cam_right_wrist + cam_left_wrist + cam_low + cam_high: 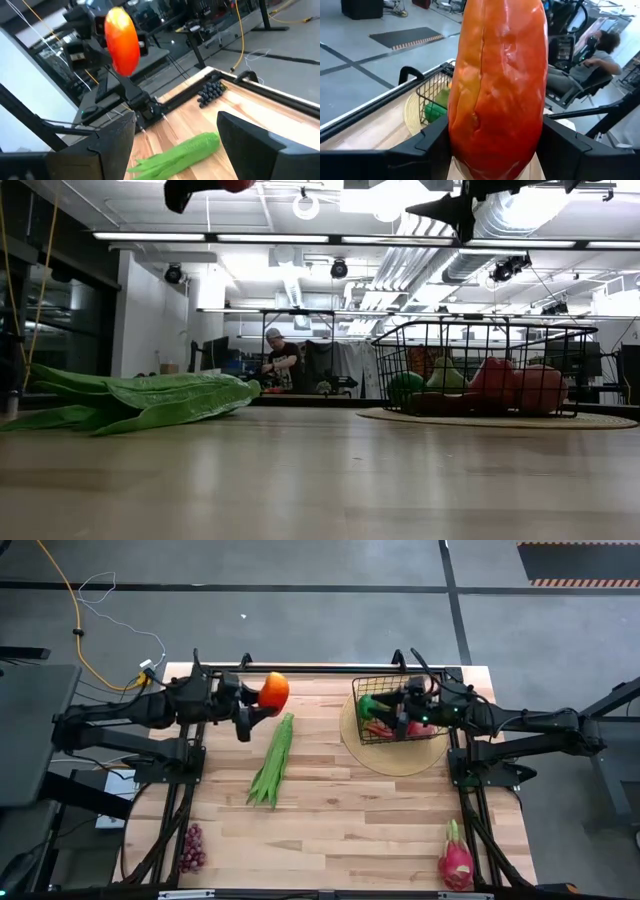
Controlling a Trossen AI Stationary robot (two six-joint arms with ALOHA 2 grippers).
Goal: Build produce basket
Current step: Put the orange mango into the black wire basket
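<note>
My left gripper [262, 700] had the orange pepper [273, 691] clamped above the table; my right gripper [392, 718] hung open over the basket [400, 686].

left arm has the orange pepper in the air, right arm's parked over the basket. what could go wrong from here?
1. The left gripper holds the orange pepper high above the table, and the pepper bulges past the fingers; a slip would likely drop it near the ear of corn.
2. The right gripper, open, sits over the basket, in the likely drop path, so the arms may collide.
3. The basket already holds produce, so the pepper may perch on top and roll out.
</note>
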